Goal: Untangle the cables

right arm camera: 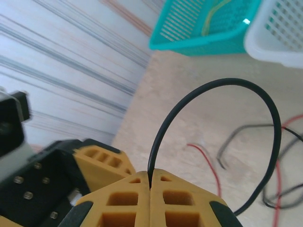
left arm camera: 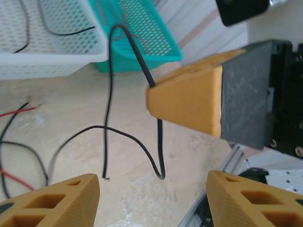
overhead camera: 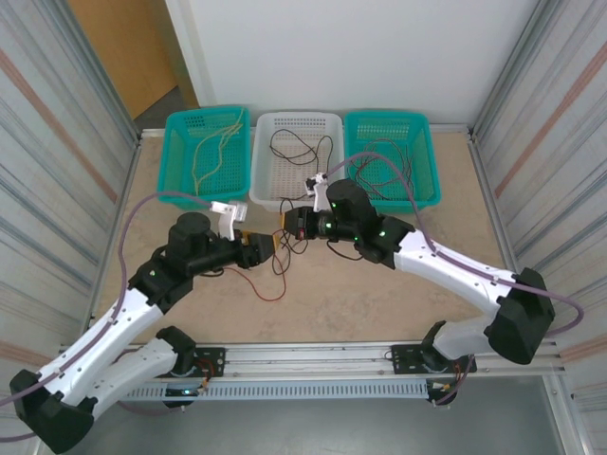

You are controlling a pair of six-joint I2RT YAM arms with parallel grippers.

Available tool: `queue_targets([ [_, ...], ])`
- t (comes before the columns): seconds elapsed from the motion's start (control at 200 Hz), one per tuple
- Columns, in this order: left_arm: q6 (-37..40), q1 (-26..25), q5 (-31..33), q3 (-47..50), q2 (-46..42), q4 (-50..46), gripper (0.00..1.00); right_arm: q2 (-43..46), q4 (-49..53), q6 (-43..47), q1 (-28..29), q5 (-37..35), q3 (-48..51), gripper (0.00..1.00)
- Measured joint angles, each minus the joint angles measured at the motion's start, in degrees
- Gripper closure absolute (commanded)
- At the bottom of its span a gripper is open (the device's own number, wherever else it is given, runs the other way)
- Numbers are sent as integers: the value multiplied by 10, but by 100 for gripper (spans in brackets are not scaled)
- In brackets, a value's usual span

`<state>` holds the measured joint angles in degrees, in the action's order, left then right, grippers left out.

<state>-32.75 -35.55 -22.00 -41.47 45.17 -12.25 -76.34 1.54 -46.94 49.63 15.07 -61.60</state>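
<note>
My right gripper (right arm camera: 150,176) is shut on a black cable (right arm camera: 227,82), which arches up out of its fingertips and curves down to a free end in the air. In the left wrist view the same black cable (left arm camera: 109,118) hangs from the right gripper's yellow finger (left arm camera: 189,99) and loops well above the table. My left gripper (left arm camera: 154,191) is open right below it, with the cable's low loop ahead of its gap and nothing between the fingers. From above, the left gripper (overhead camera: 268,245) and right gripper (overhead camera: 287,221) nearly meet at mid-table. Loose red and black cables (overhead camera: 275,280) lie beneath them.
Three baskets line the far edge: a teal basket (overhead camera: 185,175) with yellow cables, a white basket (overhead camera: 266,185) with black cables, and a teal basket (overhead camera: 427,180) with dark cables. Corrugated walls stand on both sides. A metal rail (overhead camera: 313,365) runs along the near edge.
</note>
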Motion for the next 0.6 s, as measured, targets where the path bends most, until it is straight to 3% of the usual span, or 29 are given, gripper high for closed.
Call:
queue_targets([
  [0.601, 26, -37, -7, 7, -13, 45, 32, 72, -31, 1, 38, -36, -44, 100],
])
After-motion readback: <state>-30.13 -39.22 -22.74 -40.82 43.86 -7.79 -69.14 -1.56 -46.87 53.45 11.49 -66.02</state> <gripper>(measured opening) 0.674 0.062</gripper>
